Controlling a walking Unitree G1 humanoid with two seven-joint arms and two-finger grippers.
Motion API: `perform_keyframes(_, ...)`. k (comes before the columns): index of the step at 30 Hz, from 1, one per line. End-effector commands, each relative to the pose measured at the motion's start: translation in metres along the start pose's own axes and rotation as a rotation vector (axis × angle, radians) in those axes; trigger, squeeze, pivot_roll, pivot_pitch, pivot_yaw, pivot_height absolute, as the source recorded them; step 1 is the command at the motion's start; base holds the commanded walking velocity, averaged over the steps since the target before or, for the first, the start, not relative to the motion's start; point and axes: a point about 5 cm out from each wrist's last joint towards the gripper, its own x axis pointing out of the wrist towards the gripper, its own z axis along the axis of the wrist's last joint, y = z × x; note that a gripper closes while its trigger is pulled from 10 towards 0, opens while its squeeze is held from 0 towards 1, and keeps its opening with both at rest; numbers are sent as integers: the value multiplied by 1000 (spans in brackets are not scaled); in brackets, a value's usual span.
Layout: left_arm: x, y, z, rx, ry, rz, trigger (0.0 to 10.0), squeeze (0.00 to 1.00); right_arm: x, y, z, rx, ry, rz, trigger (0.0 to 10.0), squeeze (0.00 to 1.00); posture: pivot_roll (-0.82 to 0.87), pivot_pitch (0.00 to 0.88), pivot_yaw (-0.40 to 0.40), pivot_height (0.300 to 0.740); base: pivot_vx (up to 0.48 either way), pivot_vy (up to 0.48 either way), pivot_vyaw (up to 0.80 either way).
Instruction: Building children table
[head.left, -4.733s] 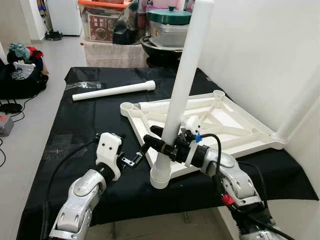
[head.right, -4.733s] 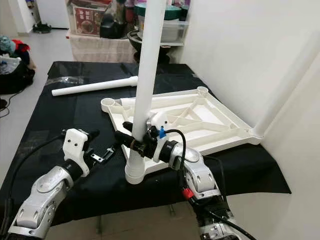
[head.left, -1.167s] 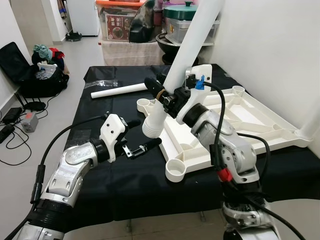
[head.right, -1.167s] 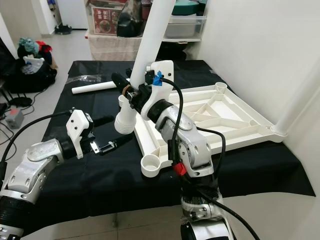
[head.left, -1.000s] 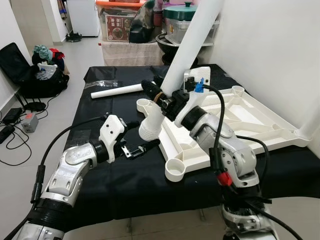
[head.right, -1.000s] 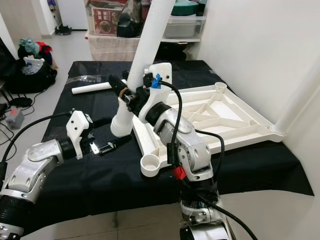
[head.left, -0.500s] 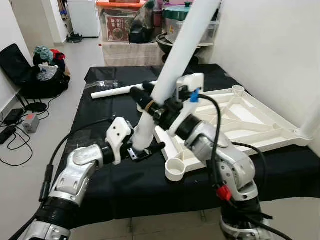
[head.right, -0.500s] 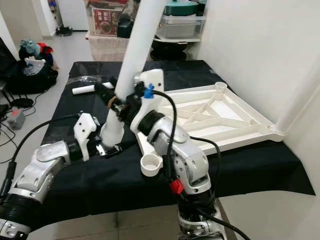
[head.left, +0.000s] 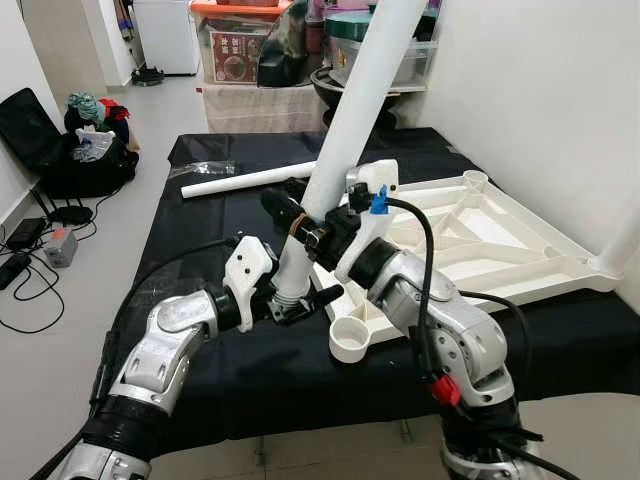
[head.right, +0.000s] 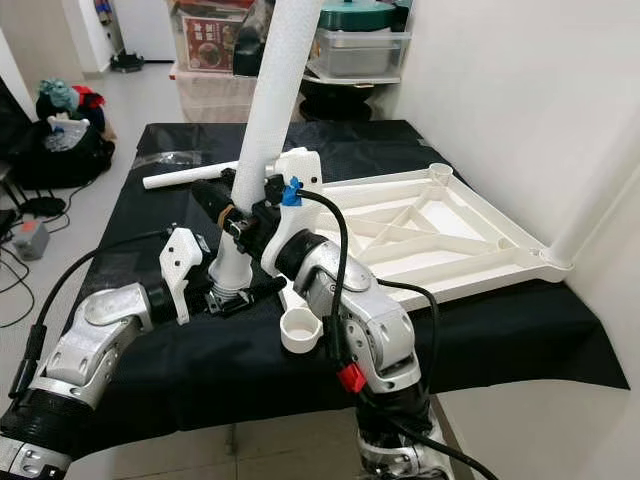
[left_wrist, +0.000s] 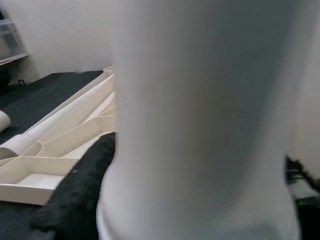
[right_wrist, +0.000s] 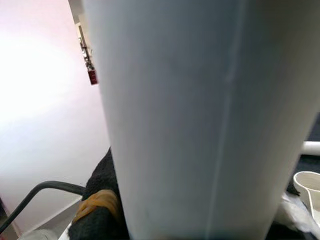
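Note:
A long white table leg (head.left: 360, 90) stands nearly upright over the black-covered table. My right gripper (head.left: 300, 215) is shut on its lower part, and the leg (right_wrist: 200, 115) looms close in the right wrist view. My left gripper (head.left: 300, 298) is shut on the leg's ribbed bottom end; a black finger (left_wrist: 80, 195) lies against the leg (left_wrist: 200, 125). The white tabletop (head.left: 535, 222) lies upside down to the right. Its near corner socket (head.left: 347, 342) is empty, just right of the leg's end.
A second white leg (head.left: 250, 179) lies loose at the table's back left. Another leg (head.left: 620, 235) stands in the tabletop's far right corner by the wall. Storage bins and pots (head.left: 240, 40) sit behind the table, and a dark bag (head.left: 80, 140) lies on the floor at left.
The right gripper lifted the leg out of the near corner socket and carried it left. Then the left gripper moved in and closed around its bottom end.

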Motion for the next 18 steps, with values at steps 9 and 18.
perform_keyframes(9,1,-6,-1,-1,-29,-12,0,0,2,7,-1,4,12,41,10000,0,37,0,-36,740,0,0,0)
perform_keyframes(18,1,-2,-2,19,2,2,7255,0,1,5,4,7,-26,59,10000,1000,41,0,-31,740,0,0,0)
